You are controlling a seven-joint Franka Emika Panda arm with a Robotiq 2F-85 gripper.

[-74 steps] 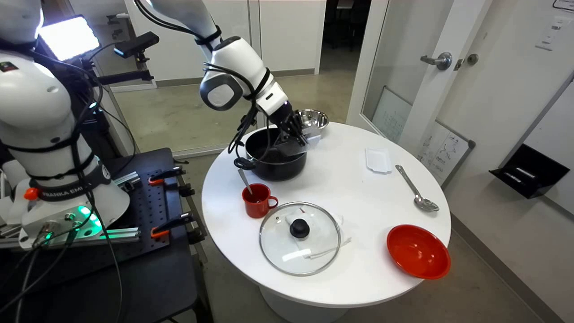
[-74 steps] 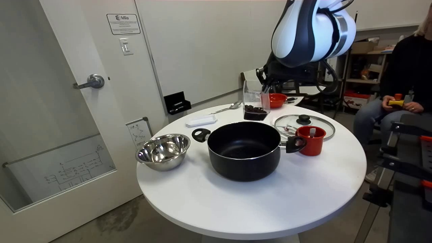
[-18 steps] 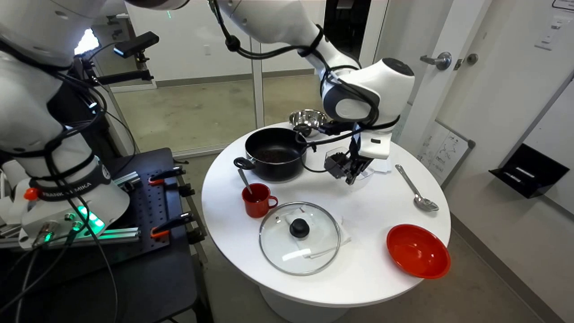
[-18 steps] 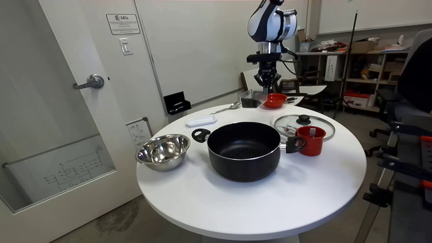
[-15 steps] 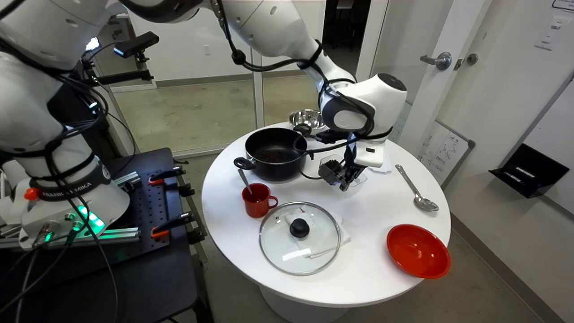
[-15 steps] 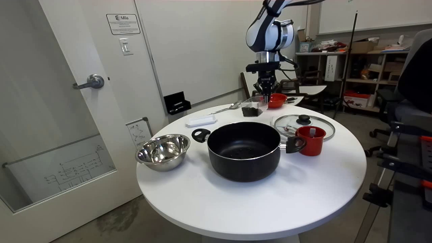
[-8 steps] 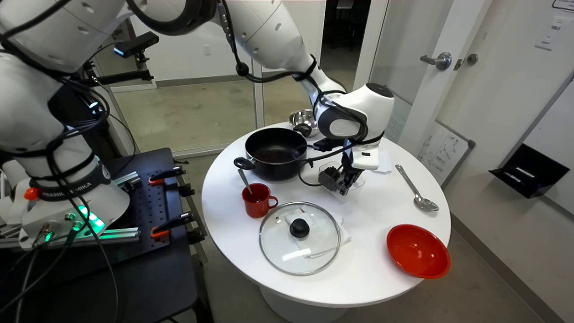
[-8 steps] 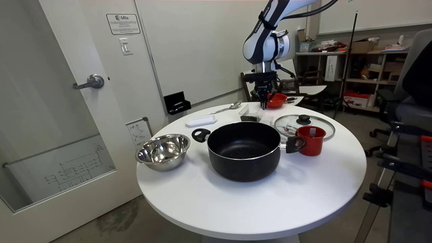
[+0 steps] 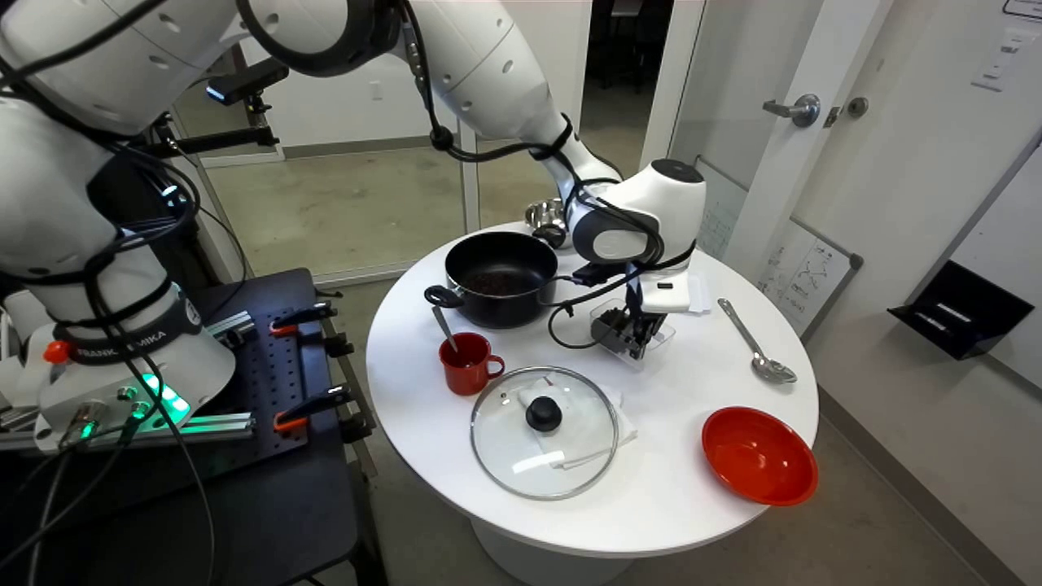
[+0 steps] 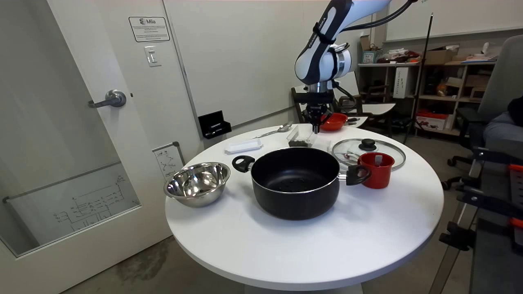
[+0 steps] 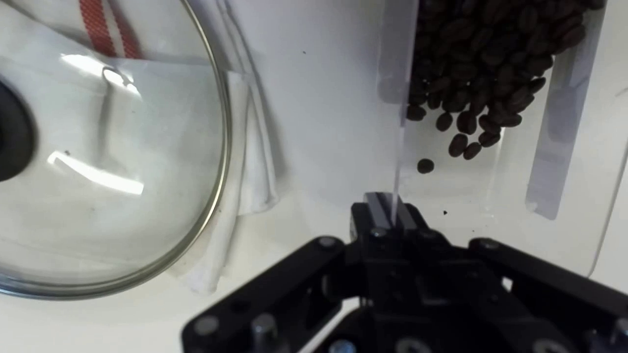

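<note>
My gripper (image 11: 391, 208) is shut on the thin side wall of a clear plastic container (image 11: 564, 142), seen in the wrist view. Dark coffee beans (image 11: 490, 54) are heaped toward the container's far end, with a few loose ones nearer my fingers. In both exterior views the container (image 10: 300, 135) is low at the table's surface, roughly level; whether it touches the table I cannot tell. The black pot (image 10: 295, 202) stands beside it, and dark bits (image 9: 492, 283) lie on the pot's bottom. Part of the container is hidden behind my gripper (image 9: 635, 346) and the pot.
A glass lid (image 9: 544, 464) lies over a white cloth (image 11: 255, 186). A red mug (image 9: 466, 376) with a utensil stands near the pot handle. Also on the table are a steel bowl (image 10: 200, 196), white tray (image 10: 244, 146), slotted spoon (image 9: 757, 350) and red bowl (image 9: 759, 456).
From over the pot, my gripper has carried the container across to the table beside it, then lowered it. Dark bits now show in the pot, whose bottom looked bare before.
</note>
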